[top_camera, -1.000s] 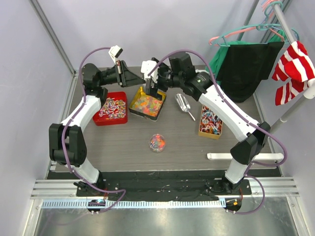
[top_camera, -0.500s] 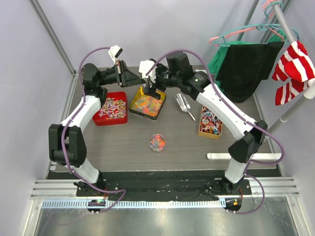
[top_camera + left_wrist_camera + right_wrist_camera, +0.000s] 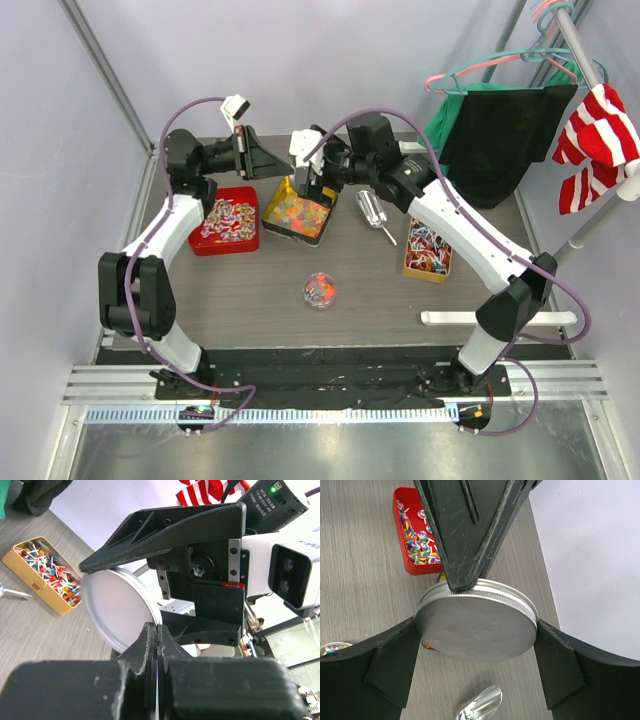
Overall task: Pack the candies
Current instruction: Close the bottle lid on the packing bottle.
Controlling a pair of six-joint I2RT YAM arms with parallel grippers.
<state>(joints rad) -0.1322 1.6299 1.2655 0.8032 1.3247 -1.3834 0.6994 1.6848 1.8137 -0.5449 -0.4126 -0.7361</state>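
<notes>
A round silver lid (image 3: 476,622) hangs in the air above the back of the table, held from two sides. My left gripper (image 3: 157,626) is shut on the lid's (image 3: 117,612) rim. My right gripper (image 3: 476,630) is shut across the lid's width, one finger touching each side. In the top view both grippers (image 3: 285,163) (image 3: 305,180) meet over the yellow tin of gummy candies (image 3: 298,212). A red tin of wrapped candies (image 3: 228,220) lies to its left. A small clear jar (image 3: 320,290) with candies in it stands mid-table.
A metal scoop (image 3: 373,213) lies right of the yellow tin. An orange tin of lollipop-like sweets (image 3: 428,248) sits at the right. A white bar (image 3: 495,318) lies near the front right edge. Hangers with clothes (image 3: 500,120) stand behind the table's right corner.
The right gripper has closed in from wide open until its fingers touch the lid's sides, and its arm has shifted slightly. The left gripper has kept its hold on the rim.
</notes>
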